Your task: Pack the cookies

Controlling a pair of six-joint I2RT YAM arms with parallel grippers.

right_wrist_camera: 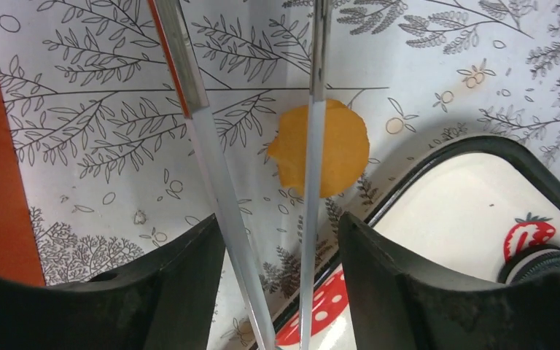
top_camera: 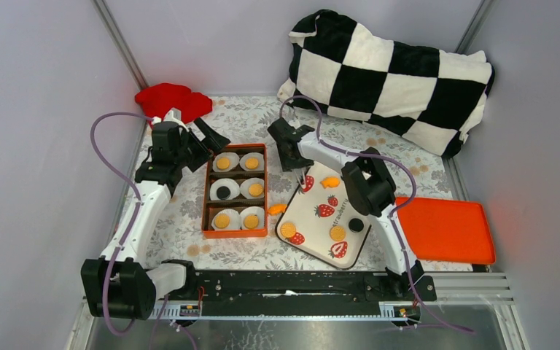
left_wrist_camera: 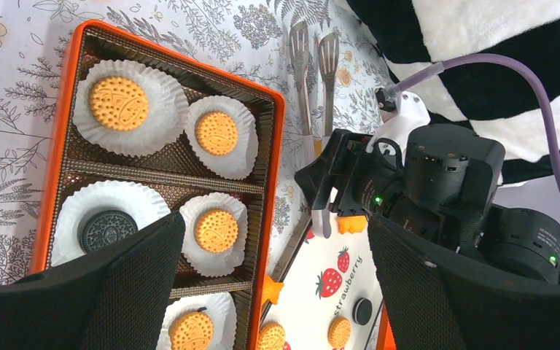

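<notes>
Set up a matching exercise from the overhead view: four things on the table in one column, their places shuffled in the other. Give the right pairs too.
Things
1. red cloth
2. checkered pillow
3. plain orange tray
4. cookie box

Places
a. at the table's right edge, beside the right arm
b. far left corner
c. just left of the strawberry tray
d. far right, against the back wall

Pairs: 1-b, 2-d, 3-a, 4-c
</notes>
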